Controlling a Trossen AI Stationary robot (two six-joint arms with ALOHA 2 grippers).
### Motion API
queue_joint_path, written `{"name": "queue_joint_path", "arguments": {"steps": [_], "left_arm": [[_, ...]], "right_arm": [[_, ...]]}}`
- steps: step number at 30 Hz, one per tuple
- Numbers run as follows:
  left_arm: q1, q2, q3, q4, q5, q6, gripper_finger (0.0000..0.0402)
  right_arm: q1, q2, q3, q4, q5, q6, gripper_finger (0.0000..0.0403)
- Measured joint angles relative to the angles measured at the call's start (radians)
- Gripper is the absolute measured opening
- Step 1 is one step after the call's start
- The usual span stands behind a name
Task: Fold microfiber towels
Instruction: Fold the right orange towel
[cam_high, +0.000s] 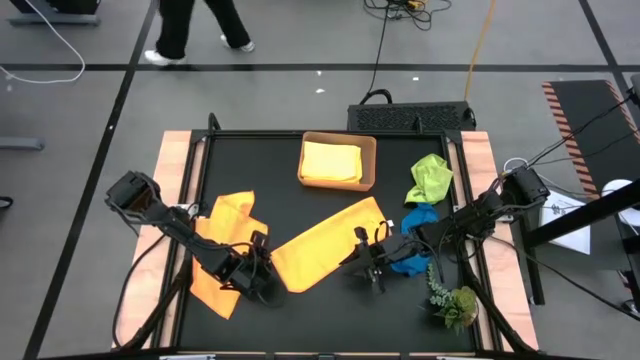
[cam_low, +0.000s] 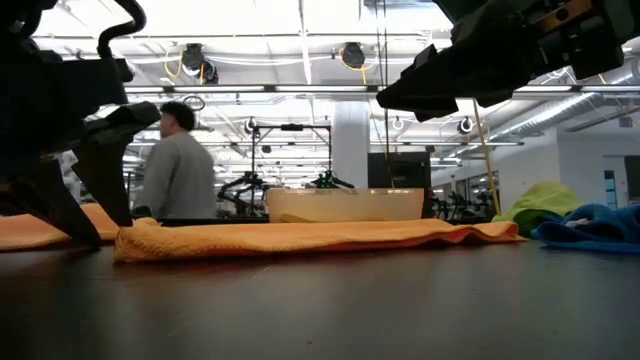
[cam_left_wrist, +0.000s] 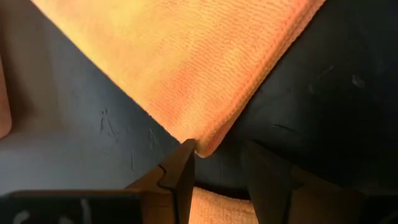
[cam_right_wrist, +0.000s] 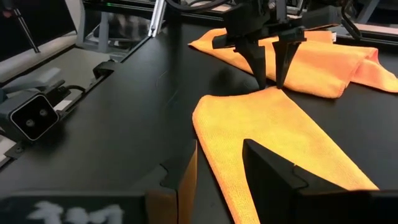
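The orange towel (cam_high: 328, 243) lies flat at lower centre of the high view, a long strip running diagonally from lower left to upper right on the black bench (cam_high: 290, 200). Its long axis runs straight between the two arms, one end toward each.

At the lower-left end the left pincer (cam_high: 262, 262) is down at the strip's corner. In the left wrist view that corner (cam_left_wrist: 205, 148) pokes in between the two dark fingers (cam_left_wrist: 180, 171), which stand apart on either side of it; cloth is touching or just beside the inner edge of one finger, but no pinch shows yet. The right wrist view confirms this from far off: the left pincer (cam_right_wrist: 270, 65) has its tips planted at the far corner, fingers parted.

At the other end the right pincer (cam_high: 368, 262) hovers well above the strip's lower edge in the high view. In its own wrist view the fingers (cam_right_wrist: 273, 177) are spread with the near part of the cloth seen below, between them; they do not grip it.

So each arm is nearest its own end, and a fold likely means lifting both ends together across the short axis.

Around it: a second orange towel (cam_high: 222, 250) rumpled under the left arm at lower left, a yellow towel (cam_high: 332, 161) in the tan tray (cam_high: 369, 150) at top centre, a lime green towel (cam_high: 431, 177) and a blue towel (cam_high: 415, 232) at right, and a plant sprig (cam_high: 452, 300) at lower right.
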Motion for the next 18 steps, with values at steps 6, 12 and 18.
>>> {"name": "queue_joint_path", "arguments": {"steps": [6, 12, 18], "left_arm": [[0.000, -0.047, 0.052, -0.024, 0.005, -0.023, 0.0132], [-0.021, -0.072, 0.141, -0.168, -0.004, 0.005, 0.0054], [-0.039, -0.074, 0.221, -0.297, -0.124, -0.036, 0.0011]], "right_arm": [[0.000, 0.000, 0.000, 0.000, 0.002, 0.000, 0.0121], [0.000, 0.000, 0.000, 0.000, 0.003, 0.007, 0.0121], [0.000, 0.000, 0.000, 0.001, 0.003, 0.002, 0.0121]]}}
